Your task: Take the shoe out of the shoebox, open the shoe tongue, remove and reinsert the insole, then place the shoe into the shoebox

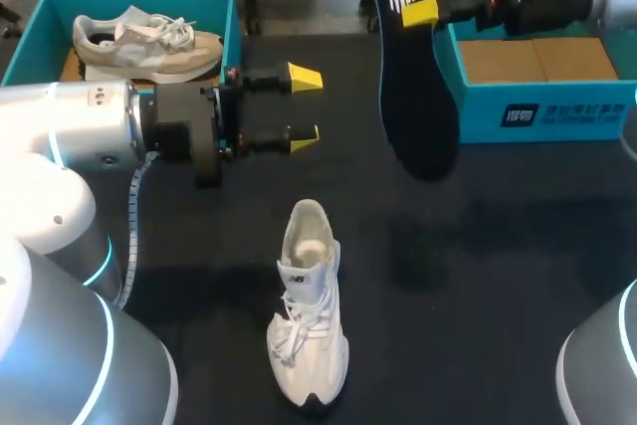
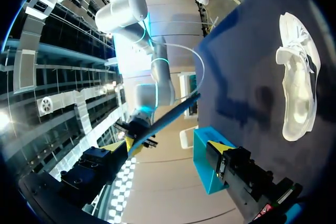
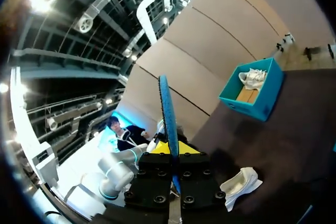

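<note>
A white shoe (image 1: 309, 316) was pictured standing alone on the dark bench (image 1: 498, 246) in the lower middle of the head view, laces loosened and mouth open. Its dark insole (image 1: 413, 87) was held aloft in the upper middle of the frame, pinched near one end by the right tool (image 1: 413, 12), whose fingers were closed thinly on it. The left tool (image 1: 299, 105) was seen left of centre, its two yellow tips spread wide with nothing between them.

The insole's broad dark face was shown only from above. In the right wrist view it was reduced to a thin blue-edged strip (image 3: 169, 108) rising from between that tool's own fingers, and in the left wrist view to a slanted blue line (image 2: 170, 116) ahead of the open fingers. Only one yellow tip of the right tool could be made out from above.

Two teal shoeboxes were counted in the head view: one at upper left (image 1: 231, 27), in which a second, beige shoe (image 1: 149, 42) was lying, and one at upper right (image 1: 537, 111) with a cardboard floor. Only a corner of a box was caught by the left wrist camera. In all, two shoes, two boxes, one insole and two tools were recorded.
</note>
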You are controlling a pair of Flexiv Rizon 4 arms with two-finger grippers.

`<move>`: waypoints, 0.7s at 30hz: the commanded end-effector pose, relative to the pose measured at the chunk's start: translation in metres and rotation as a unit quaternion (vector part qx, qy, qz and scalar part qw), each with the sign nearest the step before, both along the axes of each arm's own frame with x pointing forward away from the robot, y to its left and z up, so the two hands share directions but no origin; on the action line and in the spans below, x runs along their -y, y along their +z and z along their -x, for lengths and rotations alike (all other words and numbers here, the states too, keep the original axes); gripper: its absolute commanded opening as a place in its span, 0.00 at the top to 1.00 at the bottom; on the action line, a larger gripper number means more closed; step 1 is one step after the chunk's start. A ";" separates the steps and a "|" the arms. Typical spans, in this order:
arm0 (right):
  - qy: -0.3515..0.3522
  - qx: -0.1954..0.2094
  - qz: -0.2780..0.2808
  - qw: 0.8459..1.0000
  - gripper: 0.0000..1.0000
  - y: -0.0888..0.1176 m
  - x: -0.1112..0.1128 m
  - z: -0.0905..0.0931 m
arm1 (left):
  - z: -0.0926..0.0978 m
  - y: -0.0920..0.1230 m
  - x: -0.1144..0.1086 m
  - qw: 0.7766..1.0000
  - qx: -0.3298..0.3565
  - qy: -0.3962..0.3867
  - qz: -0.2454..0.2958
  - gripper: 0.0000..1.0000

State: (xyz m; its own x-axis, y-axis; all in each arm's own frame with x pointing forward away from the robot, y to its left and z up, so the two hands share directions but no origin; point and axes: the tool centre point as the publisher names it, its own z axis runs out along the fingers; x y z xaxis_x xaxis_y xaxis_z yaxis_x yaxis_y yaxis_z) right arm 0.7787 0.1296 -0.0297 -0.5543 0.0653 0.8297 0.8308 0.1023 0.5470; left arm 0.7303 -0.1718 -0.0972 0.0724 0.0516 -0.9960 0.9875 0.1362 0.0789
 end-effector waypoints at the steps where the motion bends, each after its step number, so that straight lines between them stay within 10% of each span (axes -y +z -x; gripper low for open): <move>1: 0.042 -0.051 0.015 0.998 1.00 -0.015 -0.015 -0.027 | 0.001 -0.001 0.002 1.000 0.001 0.002 0.001 0.00; 3: 0.031 -0.101 0.030 0.994 1.00 -0.016 -0.020 -0.021 | 0.001 -0.001 0.002 1.000 0.001 0.002 0.001 0.00; 21: 0.022 -0.144 0.011 0.989 1.00 -0.020 -0.028 -0.022 | 0.001 -0.001 0.002 1.000 0.001 0.002 0.001 0.00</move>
